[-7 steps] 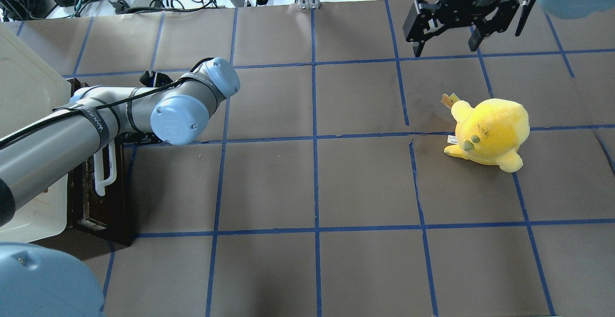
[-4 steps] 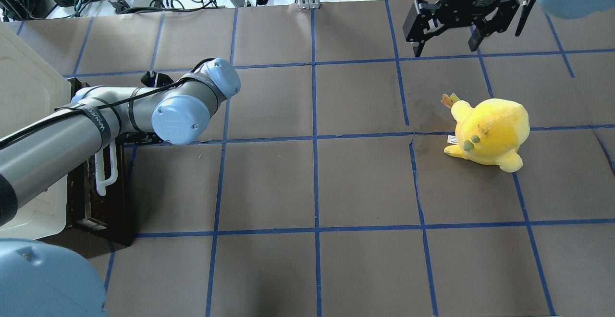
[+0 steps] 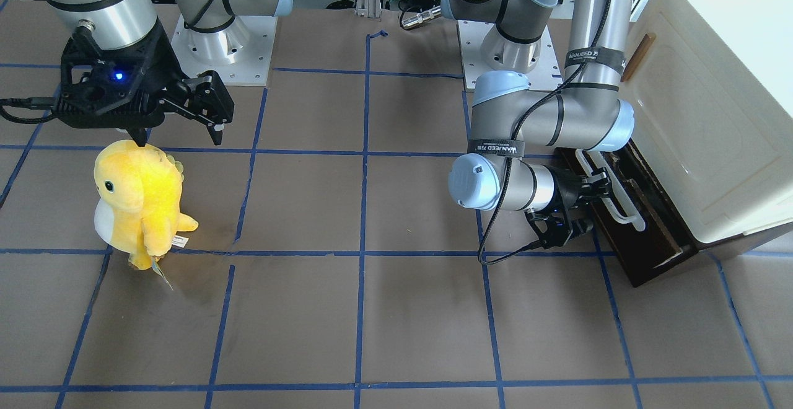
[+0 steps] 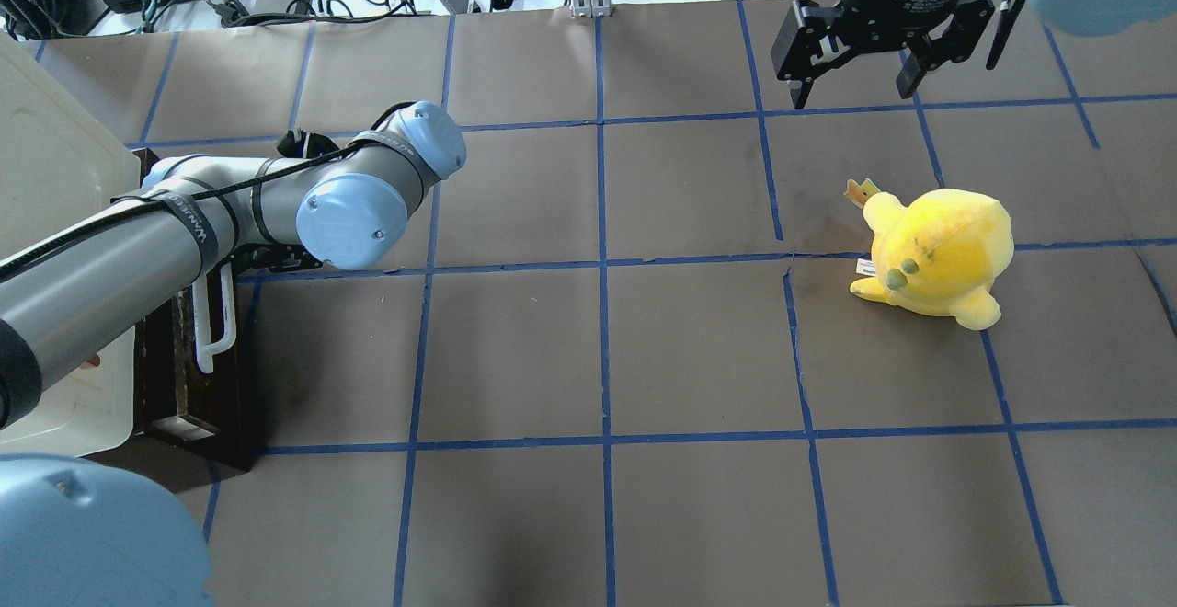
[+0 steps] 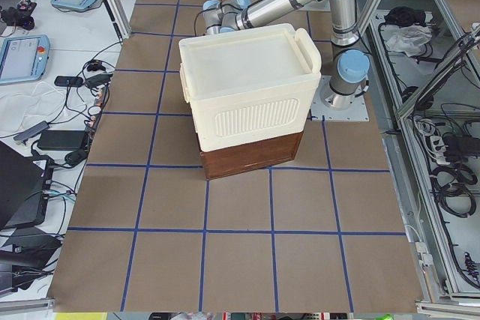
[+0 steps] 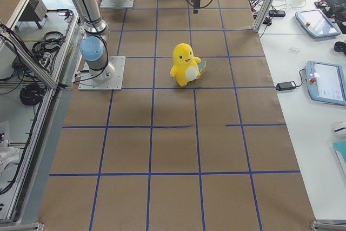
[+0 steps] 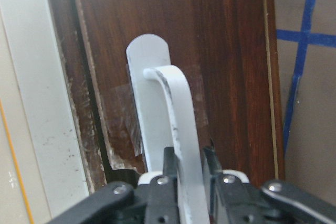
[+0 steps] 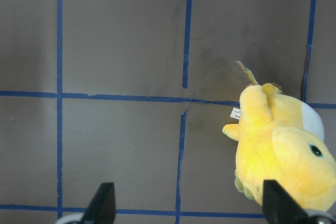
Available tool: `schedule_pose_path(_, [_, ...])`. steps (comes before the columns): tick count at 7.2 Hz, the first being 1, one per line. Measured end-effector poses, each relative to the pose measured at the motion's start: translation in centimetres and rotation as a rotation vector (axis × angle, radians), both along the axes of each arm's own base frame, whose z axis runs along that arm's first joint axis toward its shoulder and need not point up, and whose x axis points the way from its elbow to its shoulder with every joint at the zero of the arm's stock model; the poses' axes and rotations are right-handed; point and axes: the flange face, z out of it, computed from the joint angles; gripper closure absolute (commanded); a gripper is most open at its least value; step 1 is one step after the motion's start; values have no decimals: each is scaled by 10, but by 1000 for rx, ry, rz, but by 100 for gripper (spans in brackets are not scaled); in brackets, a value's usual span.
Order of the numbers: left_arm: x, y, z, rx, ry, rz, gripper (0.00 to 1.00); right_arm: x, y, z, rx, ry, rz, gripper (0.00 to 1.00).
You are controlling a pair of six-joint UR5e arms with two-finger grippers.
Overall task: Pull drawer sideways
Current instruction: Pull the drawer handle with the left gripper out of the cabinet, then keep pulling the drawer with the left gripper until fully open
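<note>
The drawer [image 4: 175, 377] has a dark brown wooden front and a long white bar handle [image 4: 221, 313]. It sits at the bottom of a cream-white cabinet [image 4: 55, 175] at the table's left edge. In the front-facing view the drawer front [image 3: 644, 241] stands a little out from the cabinet. Its inside is hidden. My left gripper [image 7: 189, 177] is shut on the handle [image 7: 181, 114] near one end, with a finger on each side. It also shows in the front-facing view [image 3: 598, 189]. My right gripper [image 4: 852, 92] is open and empty, hovering over the far right of the table.
A yellow plush toy [image 4: 938, 253] stands on the right side of the table, just below my right gripper [image 3: 179, 139]. The brown table surface [image 4: 598, 359] is marked with blue tape lines. Cables and boxes lie beyond the far edge.
My left wrist has moved slightly right and away, taking the white handle with it. The drawer front and cabinet have shifted a little. The right arm and plush have not moved.
</note>
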Motion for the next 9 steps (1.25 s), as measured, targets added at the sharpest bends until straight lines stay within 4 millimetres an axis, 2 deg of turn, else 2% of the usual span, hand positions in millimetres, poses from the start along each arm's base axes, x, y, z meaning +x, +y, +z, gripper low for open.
schedule_pose_path(5, [-12,2,-2,0,28,-2,78,0,0,0,0,0,0,0])
schedule_pose_path(9, [-29,-3,5,-21,54,-16,78,0,0,0,0,0,0,0])
